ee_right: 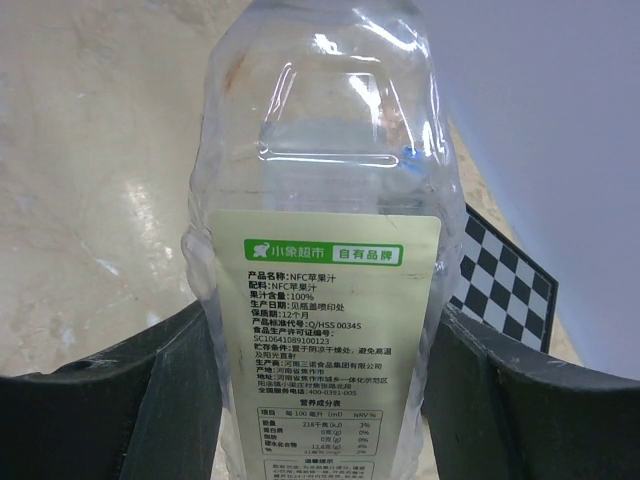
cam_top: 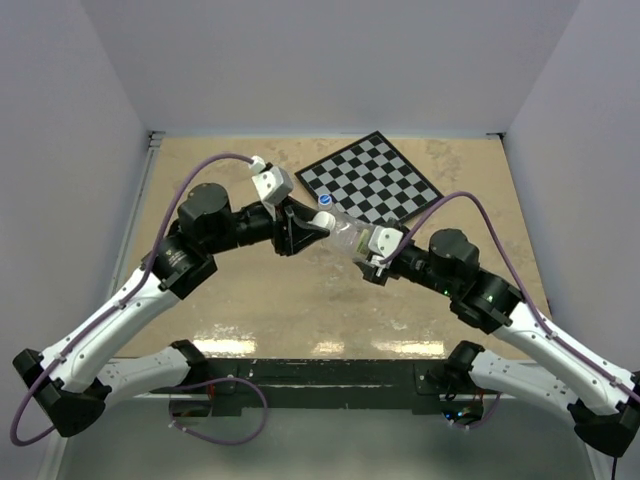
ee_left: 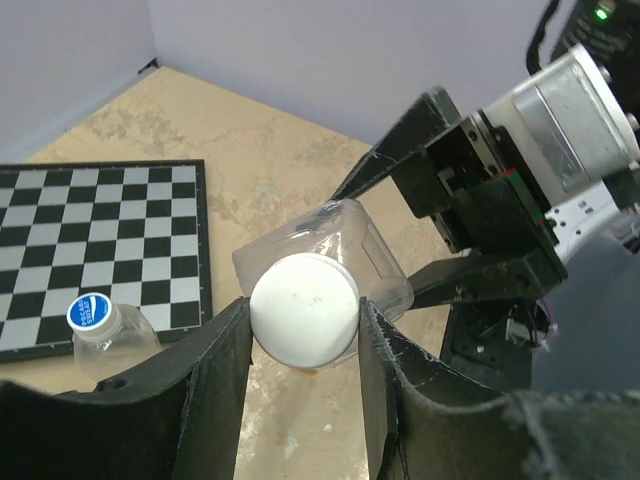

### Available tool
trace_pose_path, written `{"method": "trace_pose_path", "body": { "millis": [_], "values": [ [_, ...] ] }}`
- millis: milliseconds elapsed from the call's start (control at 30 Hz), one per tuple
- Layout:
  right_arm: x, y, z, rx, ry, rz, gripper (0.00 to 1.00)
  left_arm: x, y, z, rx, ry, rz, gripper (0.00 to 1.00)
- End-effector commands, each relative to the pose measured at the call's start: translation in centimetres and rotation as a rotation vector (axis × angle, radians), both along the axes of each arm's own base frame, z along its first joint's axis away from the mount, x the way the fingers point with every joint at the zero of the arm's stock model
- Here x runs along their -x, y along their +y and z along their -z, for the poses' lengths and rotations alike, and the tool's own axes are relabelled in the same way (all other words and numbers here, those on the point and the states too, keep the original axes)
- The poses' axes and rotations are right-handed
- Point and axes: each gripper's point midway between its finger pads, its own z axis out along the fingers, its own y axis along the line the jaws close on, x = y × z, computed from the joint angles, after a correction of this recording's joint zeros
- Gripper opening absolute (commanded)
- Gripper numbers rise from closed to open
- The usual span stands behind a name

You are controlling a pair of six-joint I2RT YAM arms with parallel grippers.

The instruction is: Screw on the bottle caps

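The large clear bottle (cam_top: 350, 238) with a yellowish label (ee_right: 335, 330) is held level above the table between the two arms. My right gripper (ee_right: 325, 400) is shut on its labelled body, one finger on each side. The plain white cap (ee_left: 303, 308) sits at the bottle's mouth end, and my left gripper (ee_left: 303, 312) is shut on it, both fingers pressed against its rim. In the top view my left gripper (cam_top: 305, 228) and right gripper (cam_top: 378, 250) face each other along the bottle. The tiny bottle (ee_left: 118, 345) wears the blue cap (ee_left: 90, 312) and stands by the chessboard edge.
A black-and-white chessboard (cam_top: 372, 180) lies flat at the back of the tan table (cam_top: 300, 300), just behind the held bottle. The tiny bottle's blue cap (cam_top: 326, 200) shows at the board's near-left edge. Grey walls enclose the table on three sides.
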Motion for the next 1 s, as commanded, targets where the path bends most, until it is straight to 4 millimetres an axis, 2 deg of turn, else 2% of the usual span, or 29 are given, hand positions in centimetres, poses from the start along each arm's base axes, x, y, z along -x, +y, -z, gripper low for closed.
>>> {"method": "trace_pose_path", "body": {
  "millis": [0, 300, 533, 667, 767, 800, 867, 933, 967],
  "values": [
    [6.0, 4.0, -5.2, -0.126, -0.028, -0.385, 0.00, 2.8, -0.8, -0.4, -0.075, -0.235, 0.223, 0.00],
    [9.2, 4.9, -5.5, -0.123, -0.004, -0.580, 0.00, 5.9, -0.3, -0.1, -0.106, -0.408, 0.403, 0.00],
    [11.5, 5.4, -5.1, -0.105, 0.022, -0.741, 0.00, 7.1, 0.2, 0.1, -0.137, -0.546, 0.483, 0.00],
    [12.0, 5.5, -5.1, -0.105, 0.024, -0.797, 0.00, 7.7, 0.3, 0.1, -0.132, -0.578, 0.520, 0.00],
    [11.2, 5.6, -5.0, -0.100, 0.023, -0.766, 0.00, 7.3, 0.5, 0.1, -0.134, -0.574, 0.481, 0.00],
    [10.8, 5.5, -5.1, -0.099, 0.019, -0.744, 0.00, 7.1, 0.7, -0.3, -0.130, -0.584, 0.450, 0.07],
    [9.9, 5.4, -5.0, -0.096, 0.013, -0.685, 0.00, 7.0, 1.2, -1.0, -0.098, -0.593, 0.391, 0.35],
    [9.0, 5.2, -5.1, -0.100, 0.005, -0.628, 0.00, 7.4, 2.1, -2.1, -0.047, -0.606, 0.336, 0.54],
    [8.6, 5.1, -5.1, -0.101, -0.004, -0.603, 0.00, 7.6, 2.3, -1.9, -0.031, -0.602, 0.321, 0.65]
  ]
}}
